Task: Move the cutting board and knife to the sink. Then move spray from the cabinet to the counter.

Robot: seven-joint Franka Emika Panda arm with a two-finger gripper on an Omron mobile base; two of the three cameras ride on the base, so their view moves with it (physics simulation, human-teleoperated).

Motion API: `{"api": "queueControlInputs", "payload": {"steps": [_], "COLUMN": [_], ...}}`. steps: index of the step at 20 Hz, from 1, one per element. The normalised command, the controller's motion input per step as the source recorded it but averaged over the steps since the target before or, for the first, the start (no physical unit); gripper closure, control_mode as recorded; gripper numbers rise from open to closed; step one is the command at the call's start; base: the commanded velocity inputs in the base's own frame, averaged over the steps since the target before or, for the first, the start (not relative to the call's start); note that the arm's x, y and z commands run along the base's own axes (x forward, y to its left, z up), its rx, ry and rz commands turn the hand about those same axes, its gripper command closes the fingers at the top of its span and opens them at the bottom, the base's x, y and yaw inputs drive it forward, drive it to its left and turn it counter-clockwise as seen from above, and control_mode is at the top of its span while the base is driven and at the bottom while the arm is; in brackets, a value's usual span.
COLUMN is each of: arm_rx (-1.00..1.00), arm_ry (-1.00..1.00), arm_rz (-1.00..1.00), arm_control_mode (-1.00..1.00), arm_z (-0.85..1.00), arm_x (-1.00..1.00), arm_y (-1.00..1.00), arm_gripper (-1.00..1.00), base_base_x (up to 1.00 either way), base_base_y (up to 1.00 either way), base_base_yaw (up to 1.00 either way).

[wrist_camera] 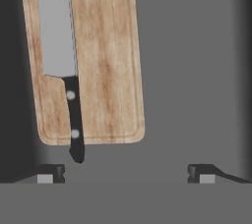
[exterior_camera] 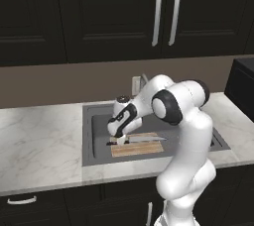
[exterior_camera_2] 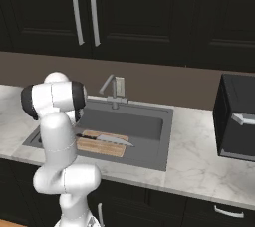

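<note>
The light-brown cutting board (exterior_camera: 141,148) (exterior_camera_2: 101,146) (wrist_camera: 106,61) lies flat on the floor of the dark-grey sink (exterior_camera: 92,138) (exterior_camera_2: 147,124). On top of it rests the knife (exterior_camera: 145,139) (exterior_camera_2: 113,140) (wrist_camera: 58,36); its black handle overhangs the board's end. My gripper (exterior_camera: 120,141) (wrist_camera: 127,171) hovers open just above the handle end with nothing between its fingertips (wrist_camera: 51,172). The handle's tip sits close to one fingertip, apart from it. The spray is hidden; the upper cabinet doors (exterior_camera: 166,14) are shut.
A silver faucet (exterior_camera_2: 115,89) stands at the sink's back edge. Marble counter (exterior_camera: 39,145) (exterior_camera_2: 199,161) runs on both sides of the basin. A black appliance (exterior_camera_2: 236,116) sits on the counter at the far right.
</note>
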Motion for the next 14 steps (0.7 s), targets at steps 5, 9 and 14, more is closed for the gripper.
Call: {"api": "queueControlInputs", "payload": {"steps": [5,9,14], "arm_rx": [0.0,0.0,0.0], "arm_ry": [0.0,0.0,0.0], "arm_rz": [-0.08,-0.06,0.0], "arm_control_mode": [-1.0,-1.0,-1.0], "arm_z": [0.52,0.47,0.51], "arm_x": [-0.38,-0.43,-0.44], "arm_y": [0.0,0.0,0.0], "arm_gripper": [-1.0,-1.0,-1.0], "base_base_x": [0.0,0.0,0.0], "base_base_y": [0.0,0.0,0.0], "base_base_yaw": [0.0,0.0,0.0]}}
